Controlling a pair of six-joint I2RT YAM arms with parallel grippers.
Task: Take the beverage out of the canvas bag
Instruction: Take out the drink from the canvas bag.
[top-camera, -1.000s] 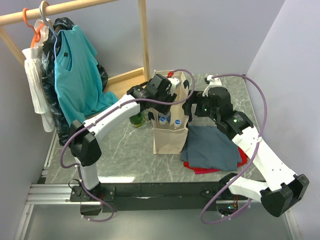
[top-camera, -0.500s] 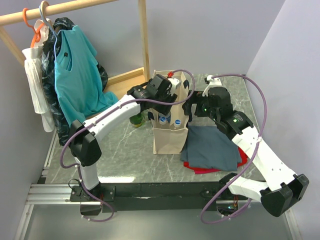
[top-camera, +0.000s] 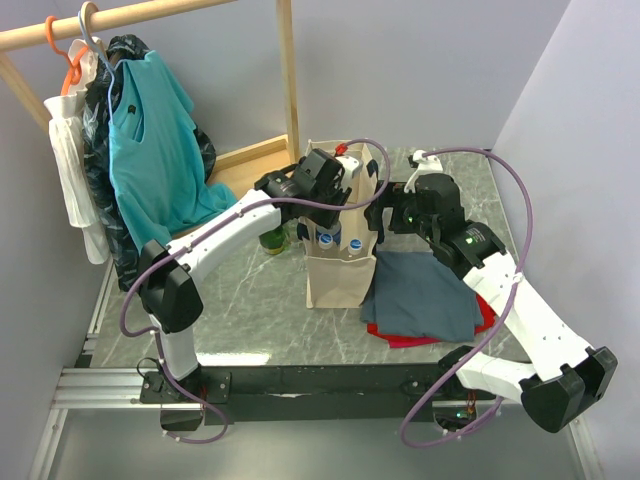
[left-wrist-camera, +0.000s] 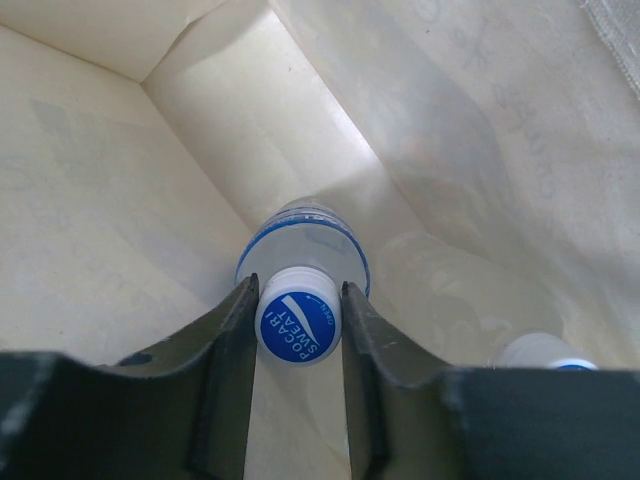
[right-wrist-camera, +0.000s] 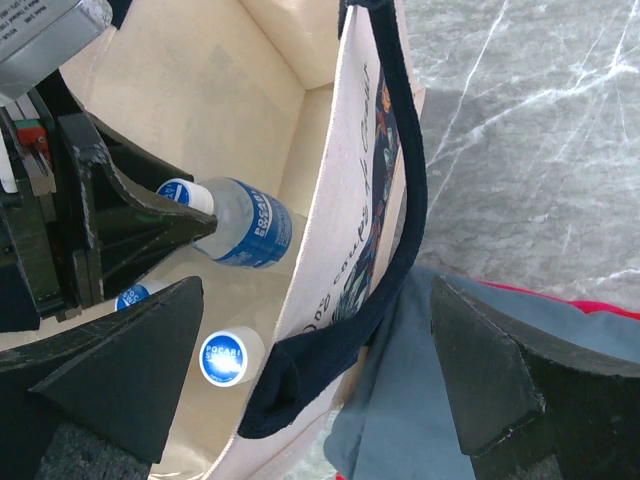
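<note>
the canvas bag (top-camera: 340, 282) stands upright in the middle of the marble surface (top-camera: 250, 305), mouth open. the left gripper (left-wrist-camera: 300, 293) reaches down into it and is clenched on the neck of a bottle (left-wrist-camera: 305, 235), one finger on each side just under its blue and white cap. this bottle is clear with a blue label and sits wholly inside the bag, close to a fold in the lining. two more capped bottles (right-wrist-camera: 225, 358) stand in the bag beside it, untouched.

the right gripper (right-wrist-camera: 318, 295) is spread wide at the bag's right rim, one finger (right-wrist-camera: 130, 370) over the inside and the other over the outside, with the wall and navy handle (right-wrist-camera: 405, 200) between them; it grips nothing.

a grey-blue cloth (top-camera: 425, 290) lies folded over something red (top-camera: 400, 337) just right of the bag, toward the near right corner. a green bottle (top-camera: 272, 240) stands on the surface just left of the bag. clothes hang from a wooden rail (top-camera: 150, 130) past the far left corner.
</note>
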